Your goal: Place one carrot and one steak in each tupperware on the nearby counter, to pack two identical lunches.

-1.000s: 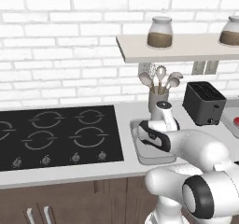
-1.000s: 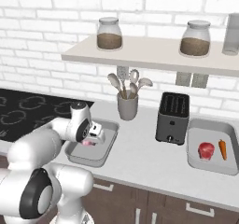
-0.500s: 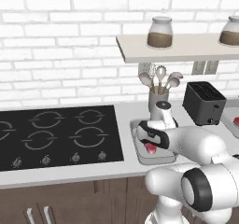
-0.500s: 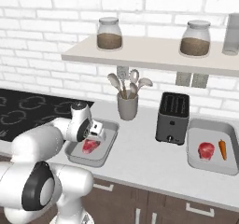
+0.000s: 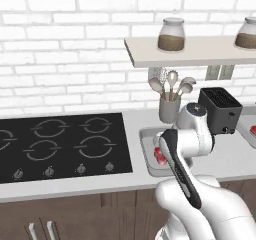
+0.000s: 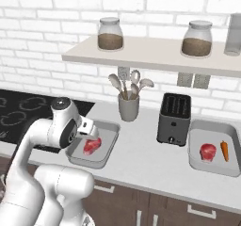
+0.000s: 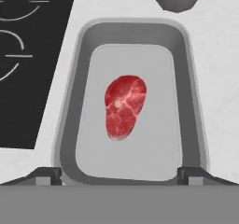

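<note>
My gripper (image 7: 119,175) hangs open above the left tupperware (image 7: 70,106), its two fingertips (image 7: 46,174) spread wide near the tray's near rim. A red steak (image 7: 124,105) lies flat in the middle of that tray, apart from both fingers. From the right base view the gripper (image 6: 92,130) hovers just over the same steak (image 6: 92,145) in the tupperware (image 6: 106,140) beside the stovetop. Further right on the counter (image 6: 146,159), the other tupperware (image 6: 212,131) holds a steak (image 6: 207,151) and a carrot (image 6: 224,149). In the left base view my arm covers most of the left tupperware (image 5: 145,144).
A black toaster (image 6: 174,119) stands between the two trays. A grey utensil holder (image 6: 128,108) sits behind the left tray. The black stovetop (image 5: 60,144) lies left of it. A wall shelf (image 6: 155,55) with jars overhangs the back of the counter.
The jaws have spread apart and let go of the steak, which now lies in the left tray. The hand has lifted a little above it.
</note>
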